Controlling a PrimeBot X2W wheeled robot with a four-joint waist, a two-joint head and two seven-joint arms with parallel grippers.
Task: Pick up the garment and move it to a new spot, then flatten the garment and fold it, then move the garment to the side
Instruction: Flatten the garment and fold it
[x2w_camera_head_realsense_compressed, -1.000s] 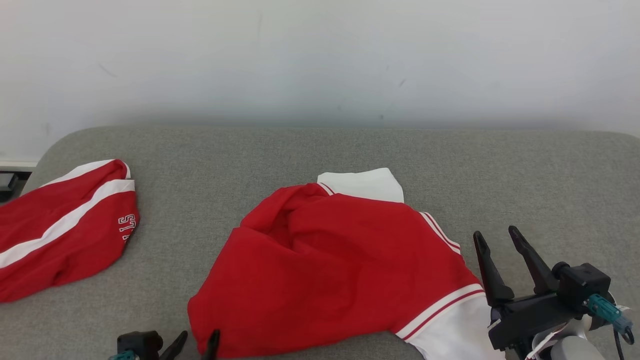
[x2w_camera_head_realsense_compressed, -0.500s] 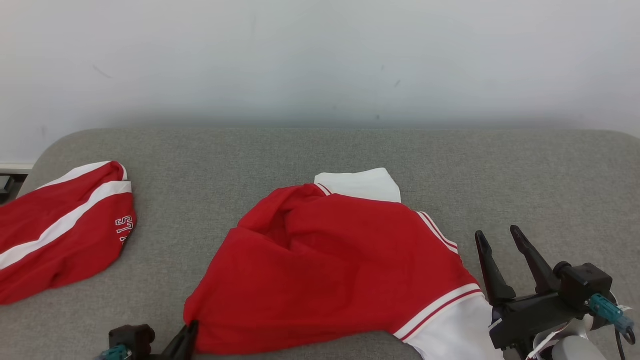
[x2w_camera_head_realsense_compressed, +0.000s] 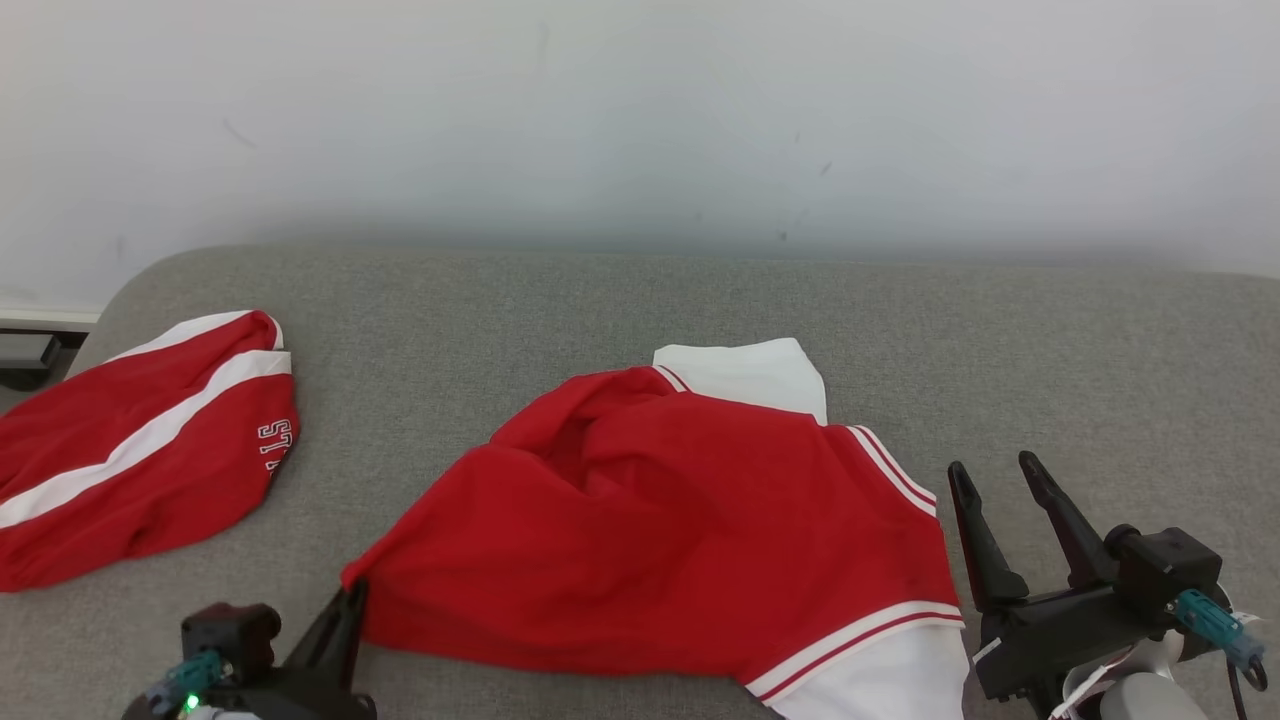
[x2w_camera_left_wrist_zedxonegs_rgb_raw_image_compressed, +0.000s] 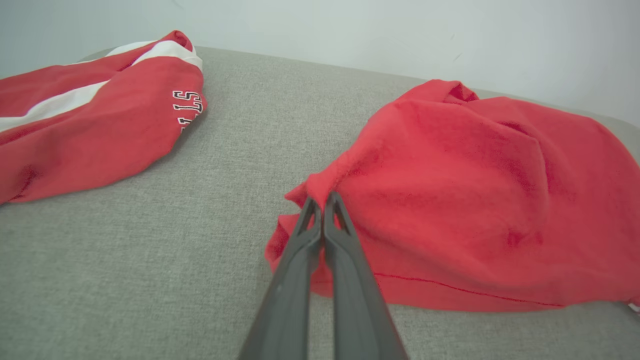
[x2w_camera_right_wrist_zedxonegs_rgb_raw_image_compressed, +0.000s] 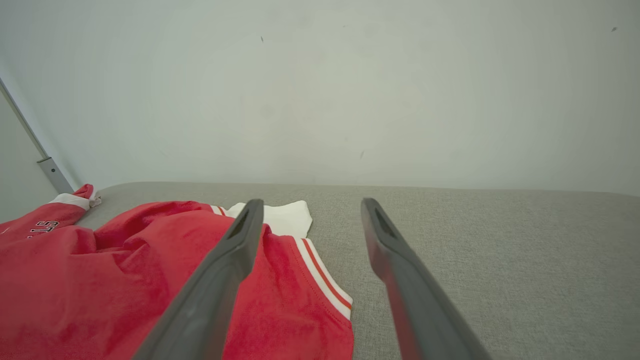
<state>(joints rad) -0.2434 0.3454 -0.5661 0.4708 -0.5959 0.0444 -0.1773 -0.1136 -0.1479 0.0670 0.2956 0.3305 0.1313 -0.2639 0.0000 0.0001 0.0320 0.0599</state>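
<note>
The jaws of the left gripper (x2w_camera_left_wrist_zedxonegs_rgb_raw_image_compressed: 322, 200) are pinched tight on a corner of the soft red shirt with white, striped sleeves (x2w_camera_head_realsense_compressed: 680, 540) — the corner on the robot's left. The shirt lies crumpled in the middle of the grey fabric surface (x2w_camera_head_realsense_compressed: 600, 310). The jaws of the right gripper (x2w_camera_head_realsense_compressed: 990, 468) stand wide apart and hold nothing — they are just beside the shirt's sleeve on the right. Another red and white piece of clothing (x2w_camera_head_realsense_compressed: 140, 440) lies well apart, on the left.

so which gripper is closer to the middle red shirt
Left. The left gripper is shut on the left corner of the red shirt; the right gripper stands open beside its striped sleeve.
</note>
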